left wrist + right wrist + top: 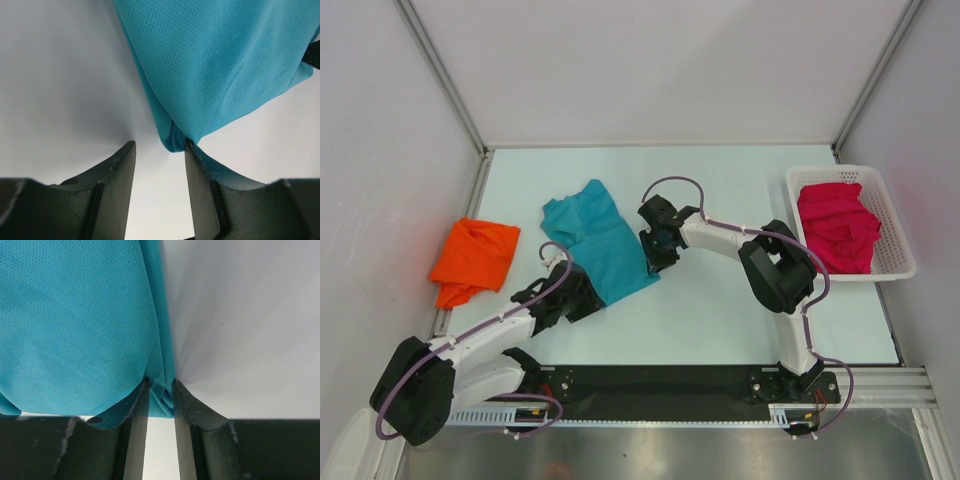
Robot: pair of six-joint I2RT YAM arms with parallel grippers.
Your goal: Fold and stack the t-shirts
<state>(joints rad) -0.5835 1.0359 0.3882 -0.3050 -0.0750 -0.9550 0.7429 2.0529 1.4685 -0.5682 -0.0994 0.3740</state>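
teal shirt (pixel 595 240): lying kinda rumpled around the middle of the worktop (pixel 720 330), a bit closer to the left edge, with both arms on it

left tool (pixel 160 147): down at the shirt's near corner, jaws roughly half apart with bare worktop showing in the gap. The cloth corner pokes in at the tips and lies against just one finger, so from what I can see it's not pinched

right tool (pixel 160 385): at the shirt's right-hand edge, jaws narrow with a fold of teal cloth squeezed between them, so yeah, it's holding the teal shirt

orange shirt (pixel 475 258): folded-ish bundle right at the left edge of the worktop, well apart from both tools

pink shirt (pixel 835 228): crumpled up inside the basket

basket (pixel 900 262): white slotted plastic, sitting at the right edge toward the far corner

stacking: three shirts in three separate spots, none on top of another
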